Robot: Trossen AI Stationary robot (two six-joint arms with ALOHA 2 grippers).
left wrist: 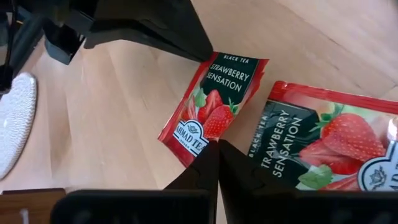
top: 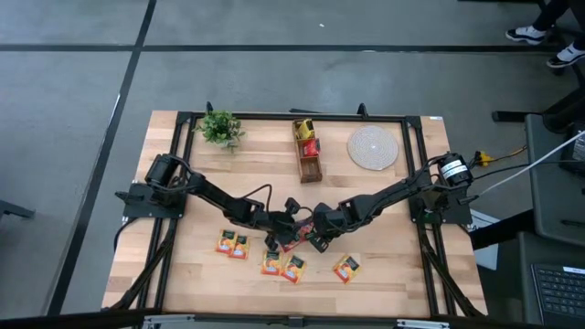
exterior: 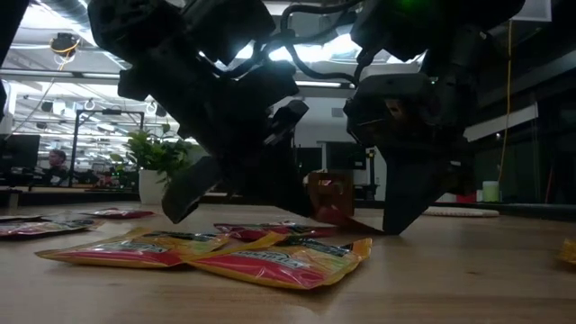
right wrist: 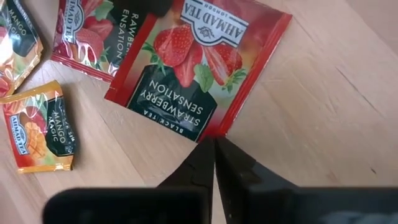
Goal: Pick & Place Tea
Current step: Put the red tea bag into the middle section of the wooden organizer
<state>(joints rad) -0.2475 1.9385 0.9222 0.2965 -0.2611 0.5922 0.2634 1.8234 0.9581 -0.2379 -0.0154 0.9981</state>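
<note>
A flat red foil strawberry tea sachet (left wrist: 211,102) lies on the pale wooden table (top: 183,265) near its middle, a second red strawberry sachet (left wrist: 323,146) just beside it; the left gripper (left wrist: 217,146) is clenched on the first sachet's lower edge, and the right gripper (right wrist: 214,144) has its fingers pressed together at the sachet's opposite edge, though a grasp there cannot be told. Orange mango sachets (top: 283,266) lie scattered towards the table's front; behind stand a brown wooden box (top: 309,155) holding sachets, a round pale woven mat (top: 373,147) and a small green potted plant (top: 219,128).

Two black jointed arms (top: 219,196); black cables; tapered fingers (left wrist: 205,168)
</note>
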